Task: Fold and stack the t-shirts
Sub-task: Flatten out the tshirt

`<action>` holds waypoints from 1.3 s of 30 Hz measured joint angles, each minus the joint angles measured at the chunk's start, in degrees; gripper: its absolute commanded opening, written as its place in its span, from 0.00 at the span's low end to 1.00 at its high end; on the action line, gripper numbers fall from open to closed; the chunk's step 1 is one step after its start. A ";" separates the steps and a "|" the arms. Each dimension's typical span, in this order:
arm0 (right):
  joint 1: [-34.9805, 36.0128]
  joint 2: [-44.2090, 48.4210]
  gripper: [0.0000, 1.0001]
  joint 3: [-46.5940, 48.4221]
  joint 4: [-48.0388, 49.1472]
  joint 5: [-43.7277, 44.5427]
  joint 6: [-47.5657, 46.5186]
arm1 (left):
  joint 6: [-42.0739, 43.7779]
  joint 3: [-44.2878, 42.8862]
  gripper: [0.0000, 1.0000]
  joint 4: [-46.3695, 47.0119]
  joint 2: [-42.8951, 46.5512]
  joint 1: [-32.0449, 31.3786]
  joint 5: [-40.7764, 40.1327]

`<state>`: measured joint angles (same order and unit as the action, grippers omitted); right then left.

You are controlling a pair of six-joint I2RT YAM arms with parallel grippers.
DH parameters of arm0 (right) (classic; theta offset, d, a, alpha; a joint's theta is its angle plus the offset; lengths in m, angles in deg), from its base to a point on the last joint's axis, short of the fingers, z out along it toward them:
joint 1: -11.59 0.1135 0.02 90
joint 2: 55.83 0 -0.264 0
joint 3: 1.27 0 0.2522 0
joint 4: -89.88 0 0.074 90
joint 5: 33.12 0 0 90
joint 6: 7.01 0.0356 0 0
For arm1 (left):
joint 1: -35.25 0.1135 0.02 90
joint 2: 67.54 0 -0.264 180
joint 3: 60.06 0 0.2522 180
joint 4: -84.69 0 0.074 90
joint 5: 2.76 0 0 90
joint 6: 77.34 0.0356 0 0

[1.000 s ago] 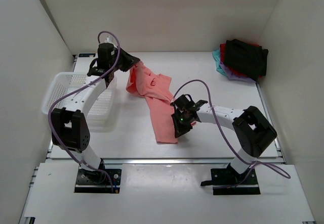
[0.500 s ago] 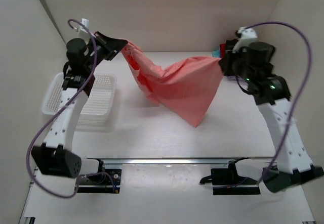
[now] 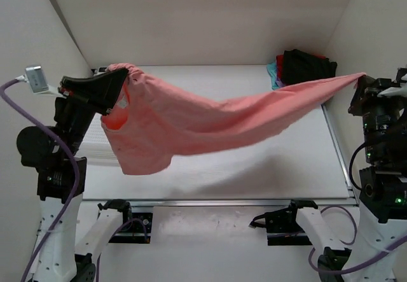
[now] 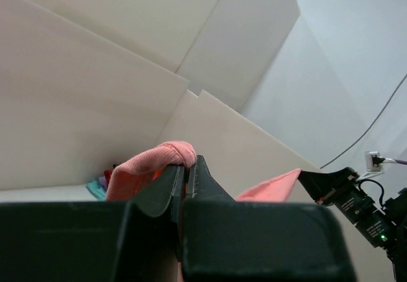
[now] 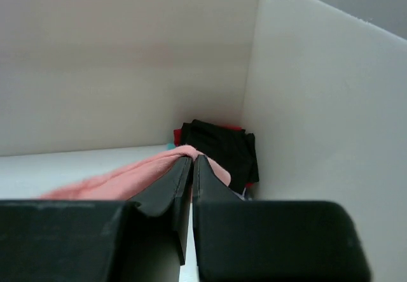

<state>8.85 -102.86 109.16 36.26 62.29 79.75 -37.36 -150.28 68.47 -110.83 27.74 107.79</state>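
A large salmon-pink t-shirt (image 3: 210,119) hangs stretched in the air across the table, sagging in the middle. My left gripper (image 3: 126,73) is raised high at the left and shut on one end of it; the pink cloth (image 4: 166,155) bunches at its tips. At the far right my right gripper (image 3: 358,81) is shut on the other end (image 5: 184,151). A stack of folded t-shirts (image 3: 305,72), black on top with red, teal and purple edges, lies in the back right corner (image 5: 219,145).
The white mesh basket (image 3: 95,148) sits at the left, mostly hidden behind my left arm and the hanging shirt. White walls enclose the table on three sides. Purple cables loop from both arms.
Both arms rose and swung apart, lifting the pink t-shirt off the table and stretching it out between them. The right gripper shut on the shirt's end and carried it right.
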 measured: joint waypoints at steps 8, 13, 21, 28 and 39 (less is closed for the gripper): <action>1.20 -16.41 0.00 -3.26 11.39 0.59 0.02 | -0.76 7.52 0.00 7.78 -17.35 -0.22 -0.96; 0.50 -32.35 0.00 -3.82 16.35 -3.41 1.97 | 0.37 7.32 0.02 10.29 -34.49 -0.52 -3.98; -0.98 -54.27 0.40 0.63 15.23 -2.73 6.73 | -3.10 1.22 0.32 13.94 -58.31 0.33 -5.62; -2.19 -50.05 0.53 -4.68 12.68 -0.37 9.29 | -3.17 -1.57 0.33 12.70 -58.97 0.39 -1.60; 0.13 -26.36 0.61 -38.01 6.43 -6.45 14.14 | 7.26 22.67 0.06 -5.66 -25.94 -3.48 4.17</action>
<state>8.98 -129.22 71.15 42.69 55.84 93.89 -30.10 -127.62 62.81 -136.77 24.27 111.97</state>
